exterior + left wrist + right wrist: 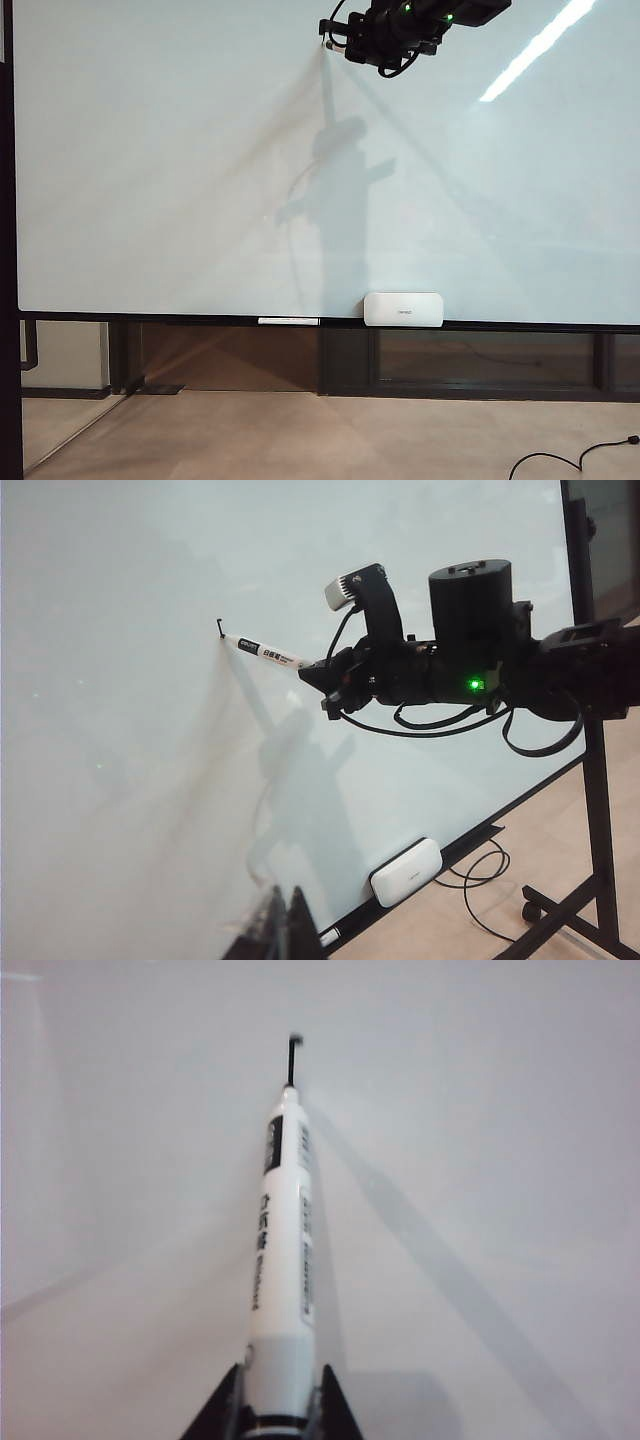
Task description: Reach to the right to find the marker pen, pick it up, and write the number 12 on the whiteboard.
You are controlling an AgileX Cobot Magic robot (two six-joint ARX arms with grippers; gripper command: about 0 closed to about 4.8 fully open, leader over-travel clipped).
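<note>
The whiteboard (pixel 150 150) fills the upper part of the exterior view. My right gripper (pixel 340 40) is at its upper middle, shut on the marker pen (pixel 283 1250), a white barrel with black lettering gripped between both fingers (pixel 225 1400). The pen's black tip (pixel 293 1055) meets the whiteboard (pixel 500 1110), with a small dark mark at its end. In the left wrist view, the marker pen (pixel 268 653) juts from the right gripper (pixel 312 672) toward the whiteboard (pixel 120 730). My left gripper (pixel 287 920) is near the board, its fingers together with nothing between them; the exterior view does not show it.
A small white rounded box (pixel 403 308) and a thin white stick (pixel 288 321) rest on the board's bottom ledge. The board's dark stand (pixel 600 810) and a black cable (pixel 480 875) are on the floor. A second cable (pixel 580 458) lies at the lower right.
</note>
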